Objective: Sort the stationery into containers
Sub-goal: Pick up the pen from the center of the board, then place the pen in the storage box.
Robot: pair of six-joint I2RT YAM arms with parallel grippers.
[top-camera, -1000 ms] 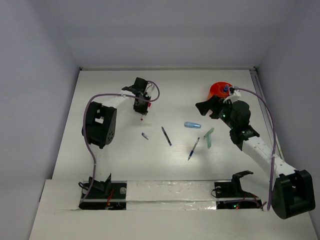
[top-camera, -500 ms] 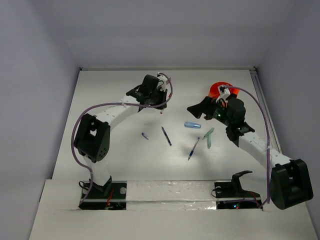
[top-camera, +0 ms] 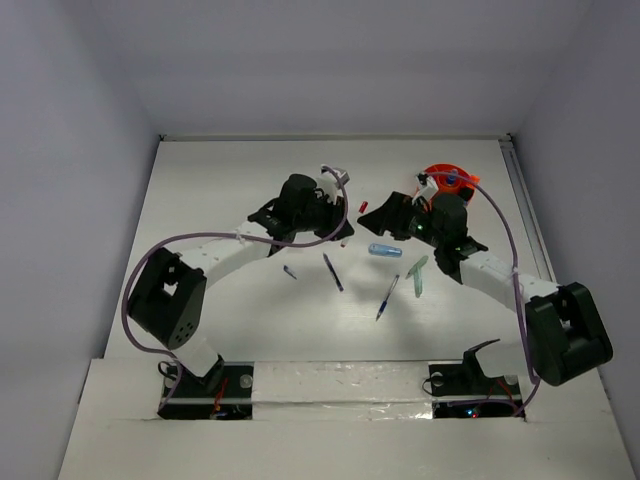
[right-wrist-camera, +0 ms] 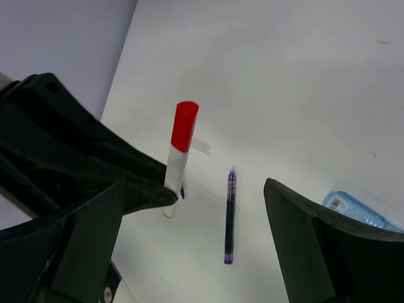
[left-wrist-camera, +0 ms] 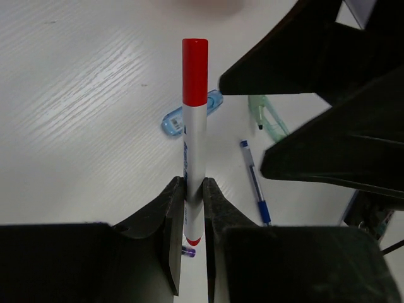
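While left gripper is pinching marker left of orange cup, off table edges, spread-open right gripper is sitting closer than before.

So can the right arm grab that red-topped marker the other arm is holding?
Probably yes. The right gripper is open and faces the marker. Its red end sticks out free beyond the left gripper, which is shut on it, and nothing sits between them.

You have a white marker with a red cap. On the white, faintly grained table, the cup at one o'clock is bright orange. Near centre lie a blue pen and a dark purple pen.
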